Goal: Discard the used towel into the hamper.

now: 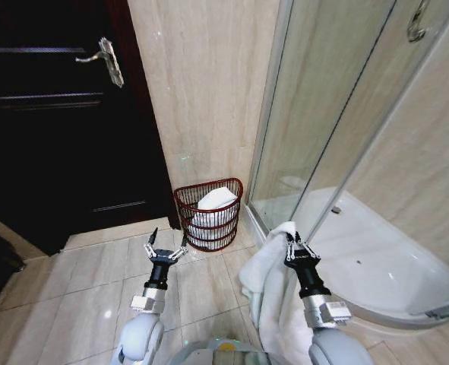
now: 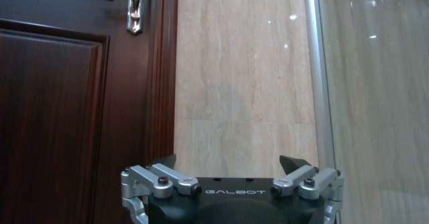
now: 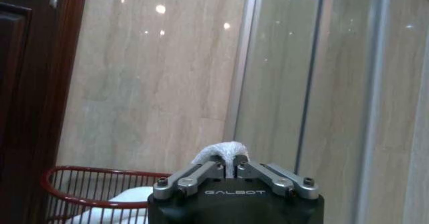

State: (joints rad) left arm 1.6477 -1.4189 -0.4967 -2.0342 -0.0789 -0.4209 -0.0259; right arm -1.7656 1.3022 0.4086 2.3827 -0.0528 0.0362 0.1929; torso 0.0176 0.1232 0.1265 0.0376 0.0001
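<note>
My right end effector (image 1: 292, 242) is closed on one white towel (image 1: 266, 285); the fingers pinch a fold at its top, and the rest of the cloth hangs down along my right arm, above the tiled floor (image 1: 80, 296). In the right wrist view the same fold (image 3: 223, 151) stands up between the two closed fingers (image 3: 201, 174). My left end effector (image 1: 165, 245) is spread wide and holds nothing; it hangs above the floor, near the hamper but apart from it. In the left wrist view its two fingertips (image 2: 166, 160) stand well apart, with only the wall behind them.

Farther ahead stands one dark red wire hamper (image 1: 235, 199) on the floor, against the beige wall, between the dark door (image 1: 49, 137) and the glass shower cabin (image 1: 338, 114). White cloth (image 1: 215, 199) already lies inside it. The right wrist view shows the hamper rim (image 3: 60, 194) with white cloth inside; the left wrist view shows instead the door handle (image 2: 134, 10). The head view shows the white shower tray (image 1: 384, 266).
</note>
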